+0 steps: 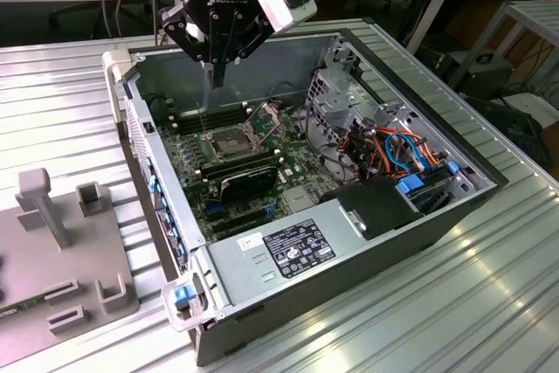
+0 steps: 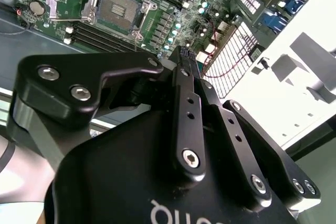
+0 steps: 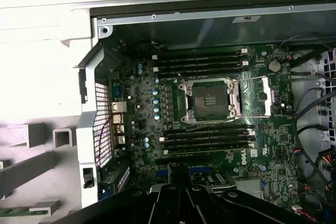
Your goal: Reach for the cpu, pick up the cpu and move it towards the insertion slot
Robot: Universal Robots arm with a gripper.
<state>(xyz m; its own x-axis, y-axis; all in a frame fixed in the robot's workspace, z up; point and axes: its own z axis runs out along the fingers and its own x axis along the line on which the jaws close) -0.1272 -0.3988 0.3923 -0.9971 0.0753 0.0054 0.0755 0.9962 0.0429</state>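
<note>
End effector over the slot
Its fingers are squeezed together, and they pinch nothing. The slot sits almost straight under them.

Claw vertical, tips downward, fingers closed together.

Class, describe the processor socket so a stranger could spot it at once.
Inside the open computer case lies a green motherboard. Near its middle sits the insertion slot: square, silvery-framed, dark-centred, unlike the long narrow black memory slots flanking it.
</note>
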